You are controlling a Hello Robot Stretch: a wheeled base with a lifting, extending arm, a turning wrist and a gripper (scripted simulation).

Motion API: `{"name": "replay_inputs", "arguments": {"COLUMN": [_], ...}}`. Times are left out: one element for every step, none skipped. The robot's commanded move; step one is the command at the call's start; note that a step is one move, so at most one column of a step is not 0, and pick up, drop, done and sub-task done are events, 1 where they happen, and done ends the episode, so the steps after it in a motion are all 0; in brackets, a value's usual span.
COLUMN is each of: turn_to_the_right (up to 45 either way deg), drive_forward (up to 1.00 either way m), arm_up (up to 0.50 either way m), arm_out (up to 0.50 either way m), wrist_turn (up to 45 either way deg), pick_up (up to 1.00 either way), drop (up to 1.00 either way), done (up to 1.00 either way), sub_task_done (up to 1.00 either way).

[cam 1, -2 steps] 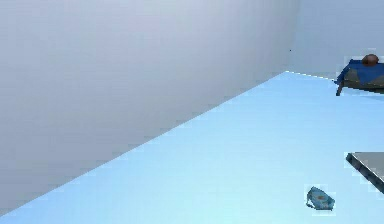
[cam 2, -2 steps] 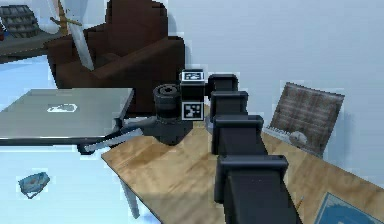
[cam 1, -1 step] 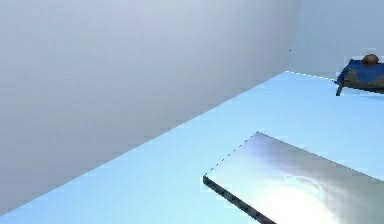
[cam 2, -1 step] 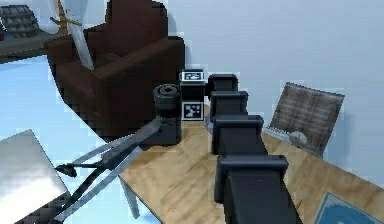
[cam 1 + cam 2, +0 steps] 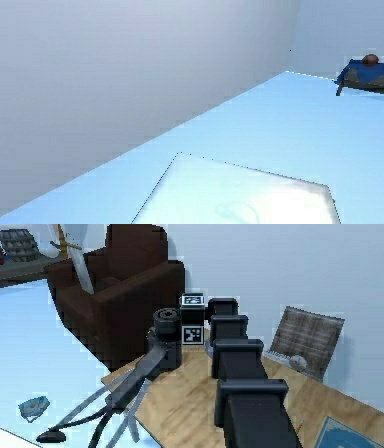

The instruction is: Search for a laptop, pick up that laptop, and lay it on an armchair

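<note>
Presently the arm (image 5: 240, 374) reaches out over a wooden surface (image 5: 185, 402), with two white marked squares (image 5: 192, 301) at its far end and the dark wrist body just left of them. From there the thin fingers (image 5: 85, 414) slant down toward the arm side view's lower left, past the surface's edge, with their tips over pale blue floor (image 5: 30, 344). A small grey thing (image 5: 35, 406) lies on that floor near the tips, so I cannot tell whether the fingers have hold of anything, nor how they are set. A dark brown armchair (image 5: 110, 289) stands just beyond the surface, at the upper left. On the surface by the white wall, right of the arm, a grey streaked panel (image 5: 312, 336) stands tilted; whether that is the laptop I cannot tell. In the forward view a grey wall (image 5: 120, 80) meets the pale blue floor, and at the far right edge sits a low blue thing (image 5: 362, 78) with a brown ball on it.
</note>
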Motion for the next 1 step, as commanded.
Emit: {"name": "replay_inputs", "arguments": {"turn_to_the_right": [0.0], "drive_forward": [0.0], "arm_up": [0.0], "arm_out": [-0.16], "wrist_turn": [0.0], "pick_up": [0.0], "drop": [0.0], "done": [0.0], "sub_task_done": [0.0]}}
